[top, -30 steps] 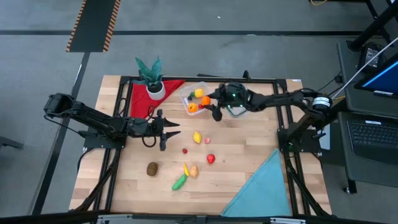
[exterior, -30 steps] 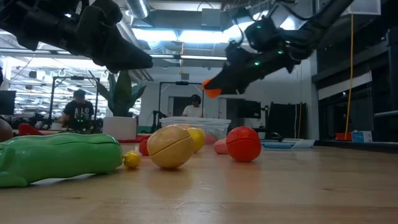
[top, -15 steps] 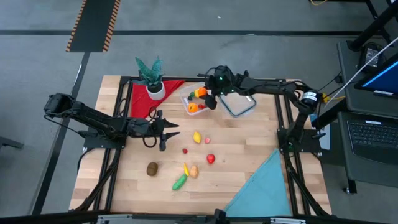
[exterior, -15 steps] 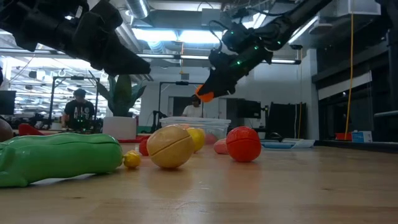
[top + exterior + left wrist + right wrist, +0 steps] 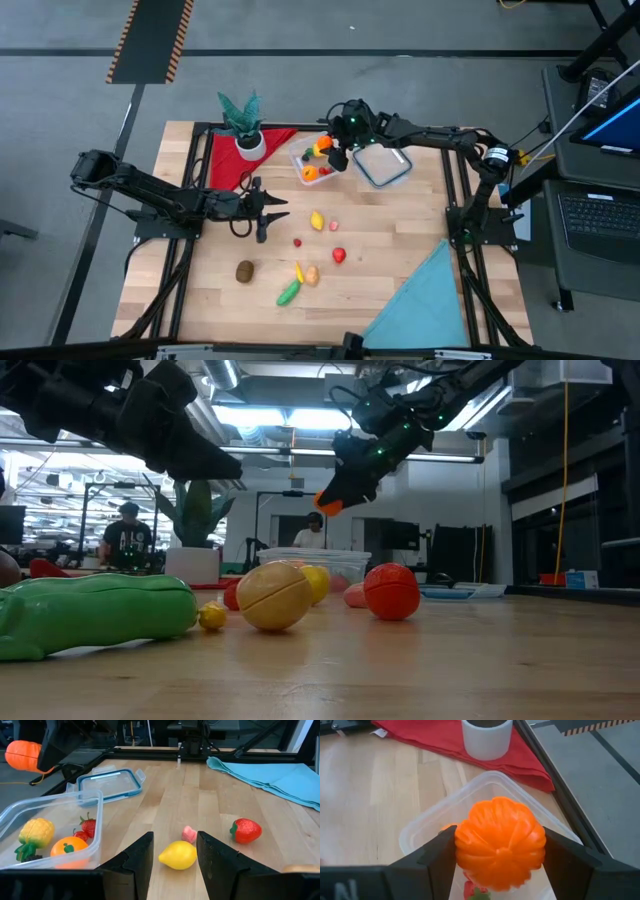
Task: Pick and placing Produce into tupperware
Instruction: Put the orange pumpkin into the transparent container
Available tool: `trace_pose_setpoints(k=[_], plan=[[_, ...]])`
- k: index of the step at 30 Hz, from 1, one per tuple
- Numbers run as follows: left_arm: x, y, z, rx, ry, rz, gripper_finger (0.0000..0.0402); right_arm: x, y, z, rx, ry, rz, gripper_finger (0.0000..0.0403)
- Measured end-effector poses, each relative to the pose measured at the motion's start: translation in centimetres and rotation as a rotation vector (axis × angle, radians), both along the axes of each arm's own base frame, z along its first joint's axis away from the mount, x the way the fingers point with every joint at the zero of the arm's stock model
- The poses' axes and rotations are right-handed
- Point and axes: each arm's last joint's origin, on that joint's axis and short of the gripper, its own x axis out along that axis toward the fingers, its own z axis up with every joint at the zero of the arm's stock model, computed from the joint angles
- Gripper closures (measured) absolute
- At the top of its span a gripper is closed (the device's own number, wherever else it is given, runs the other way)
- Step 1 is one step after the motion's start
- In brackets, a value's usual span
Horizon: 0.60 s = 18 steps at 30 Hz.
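My right gripper (image 5: 499,870) is shut on an orange, ribbed, pumpkin-like piece of produce (image 5: 500,842) and hangs over the clear tupperware (image 5: 300,165) at the far middle of the table. The tupperware holds an orange fruit (image 5: 67,847), a yellow piece (image 5: 35,831) and a strawberry (image 5: 89,826). My left gripper (image 5: 174,852) hovers open left of centre, pointing at a lemon (image 5: 178,855) that lies on the table beyond its fingertips. More produce lies on the wood: a red strawberry (image 5: 339,255), a brown piece (image 5: 245,270) and a green one (image 5: 288,293). My right gripper pinches the orange piece between its two fingers, one on each of its opposite sides (image 5: 462,845). The fingers slant down from the table's right side. The piece hangs clear of everything, above the open tupperware (image 5: 485,782).
A flat clear lid with a blue rim (image 5: 383,166) lies right of the tupperware. A potted plant in a white pot (image 5: 243,128) stands on a red cloth (image 5: 222,162) at the far left. A teal cloth (image 5: 420,300) covers the near right corner.
My right gripper has carried the orange piece up and toward the table's far side, from beside the lid to above the tupperware, tipping as it went. The piece stays in its fingers. My left gripper has kept still.
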Motion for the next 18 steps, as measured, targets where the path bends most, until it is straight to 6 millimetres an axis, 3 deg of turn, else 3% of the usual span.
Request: trace_pose_setpoints(k=[8, 18], plan=[[0.0, 0.0, 0.0, 0.000, 0.000, 0.000, 0.0260, 0.0, -0.3, -0.2, -0.029, 0.012, -0.018, 0.0156], [0.0, 0.0, 0.0, 0.000, 0.002, 0.000, 0.0260, 1.7, -1.2, -4.9, 0.020, 0.109, -0.014, 0.0156]])
